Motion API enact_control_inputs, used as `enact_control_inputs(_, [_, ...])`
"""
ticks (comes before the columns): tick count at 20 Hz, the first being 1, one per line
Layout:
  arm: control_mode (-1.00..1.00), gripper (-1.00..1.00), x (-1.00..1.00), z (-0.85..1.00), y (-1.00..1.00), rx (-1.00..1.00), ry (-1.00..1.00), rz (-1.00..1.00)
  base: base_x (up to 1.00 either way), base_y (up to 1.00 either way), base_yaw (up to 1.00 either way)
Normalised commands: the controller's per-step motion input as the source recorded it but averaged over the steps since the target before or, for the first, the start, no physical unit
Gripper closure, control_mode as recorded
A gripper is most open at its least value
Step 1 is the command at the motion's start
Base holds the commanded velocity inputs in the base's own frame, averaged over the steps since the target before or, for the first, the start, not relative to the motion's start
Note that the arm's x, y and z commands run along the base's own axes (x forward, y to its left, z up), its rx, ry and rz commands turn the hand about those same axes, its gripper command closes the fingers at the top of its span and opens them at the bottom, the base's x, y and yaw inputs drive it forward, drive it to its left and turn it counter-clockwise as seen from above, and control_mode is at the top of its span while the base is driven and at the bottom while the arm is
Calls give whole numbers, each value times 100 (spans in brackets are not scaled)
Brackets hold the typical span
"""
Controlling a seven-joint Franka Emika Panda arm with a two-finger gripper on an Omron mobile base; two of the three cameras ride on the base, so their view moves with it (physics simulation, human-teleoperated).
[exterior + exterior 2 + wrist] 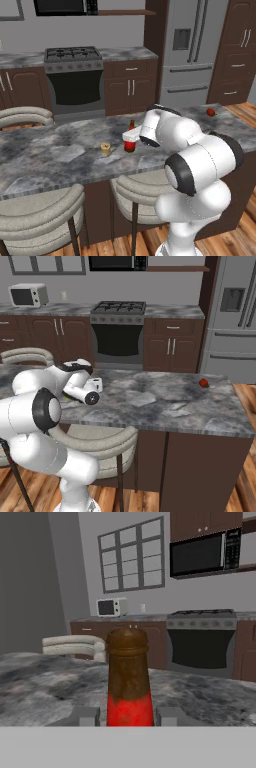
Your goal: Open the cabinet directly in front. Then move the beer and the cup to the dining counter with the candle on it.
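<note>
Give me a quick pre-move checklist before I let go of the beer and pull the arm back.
1. Beer upright on the dining counter: ok.
2. Beer over marble, away from the counter's near edge: ok.
3. Candle beside the bottle, apart from it: ok.
4. Fingers on both sides of the red label, bottle between them: ok.
5. Gripper released: not ok, it looks shut on the bottle.
6. Cup delivered to the counter: cannot tell.
</note>
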Motion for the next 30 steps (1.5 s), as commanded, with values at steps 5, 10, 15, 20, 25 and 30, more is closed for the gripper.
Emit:
enact_control_inputs(5, [-100, 100, 37, -27, 3, -1, 4, 0, 0, 0, 0])
enact_control_inputs(10, [-100, 100, 36, -27, 2, -1, 3, 0, 0, 0, 0])
enact_control_inputs(15, [-100, 100, 33, -27, 0, 0, 1, 0, 0, 0, 0])
enact_control_inputs(20, [-100, 100, 30, -28, 0, 0, 0, 0, 0, 0, 0])
enact_control_inputs(25, [-100, 100, 18, -37, 0, 0, 0, 0, 0, 0, 0])
enact_control_inputs(30, [-100, 100, 1, -49, 1, 0, 0, 0, 0, 0, 0])
